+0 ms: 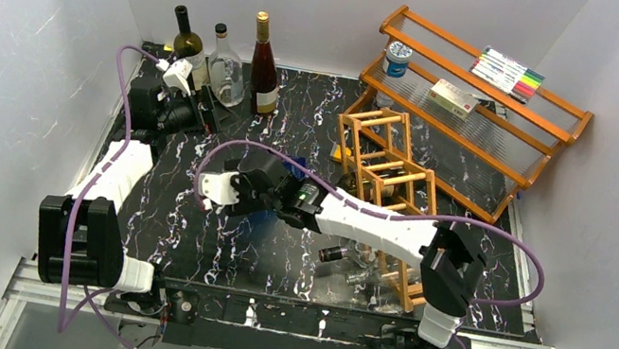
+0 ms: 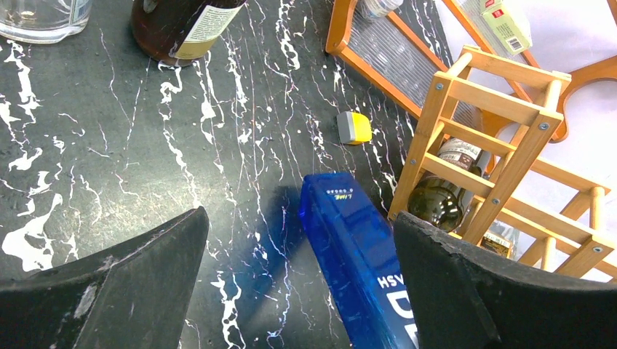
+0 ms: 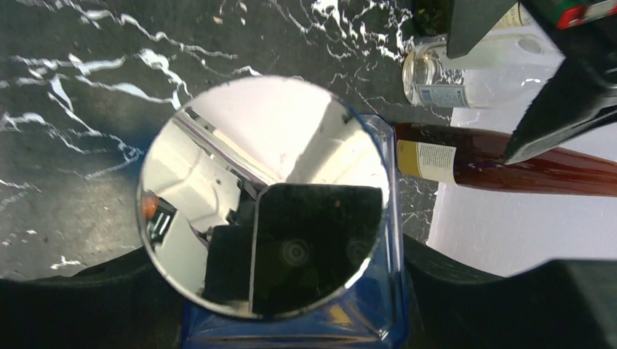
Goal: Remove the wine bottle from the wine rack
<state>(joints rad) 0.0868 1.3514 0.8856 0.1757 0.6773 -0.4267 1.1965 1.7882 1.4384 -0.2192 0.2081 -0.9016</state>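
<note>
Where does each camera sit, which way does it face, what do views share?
Top external: above and behind the robot, looking down on the table; left arm and right arm show.
Left wrist: far left, facing the wine rack; open left gripper fingers show.
Right wrist: looking along the blue bottle gripped by the right gripper.
Shared: both wrists see the blue bottle.

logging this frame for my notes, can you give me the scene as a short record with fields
rack: dark bottle lying in a cell
right hand: shut on blue bottle, left of rack
left hand: open, holding nothing
at the back: green bottle, clear bottle, brown bottle, upright
shelf: can, box, markers
</note>
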